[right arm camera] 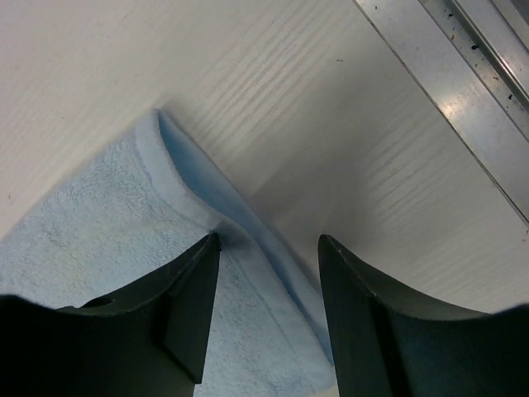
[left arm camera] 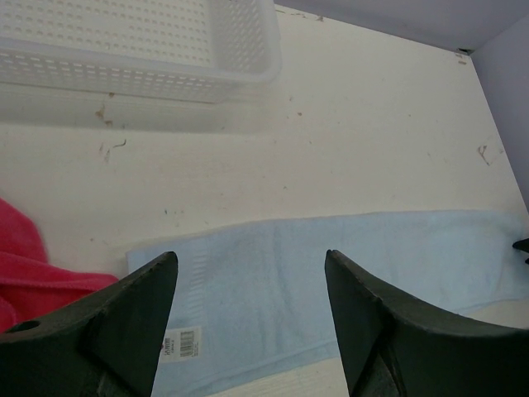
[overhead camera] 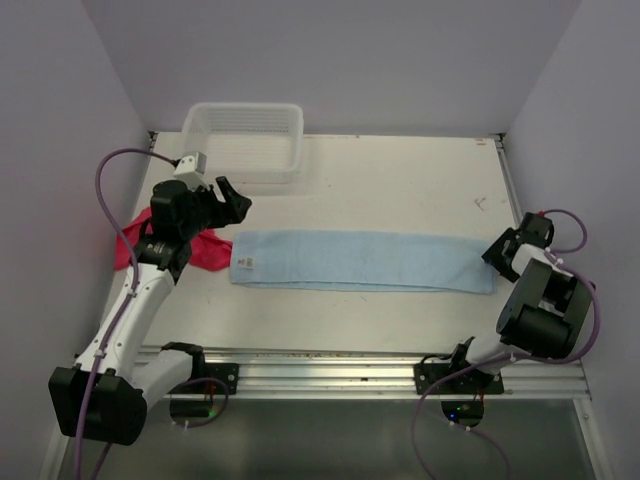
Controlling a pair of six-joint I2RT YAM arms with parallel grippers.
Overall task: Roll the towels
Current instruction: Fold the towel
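A light blue towel (overhead camera: 365,261) lies flat and spread out across the middle of the table, with a white label near its left end. My left gripper (overhead camera: 238,203) is open and empty, hovering above the towel's left end; in the left wrist view (left arm camera: 250,256) the towel (left arm camera: 347,265) lies below the spread fingers. My right gripper (overhead camera: 497,252) is open at the towel's right end. In the right wrist view (right arm camera: 269,240) its left finger (right arm camera: 178,306) touches the towel (right arm camera: 91,240), and the towel's slightly lifted edge runs between the jaws.
A red towel (overhead camera: 205,250) lies crumpled at the left, beside the blue one, and also shows in the left wrist view (left arm camera: 33,273). A white perforated basket (overhead camera: 243,140) stands at the back left. An aluminium rail (overhead camera: 350,365) runs along the near edge.
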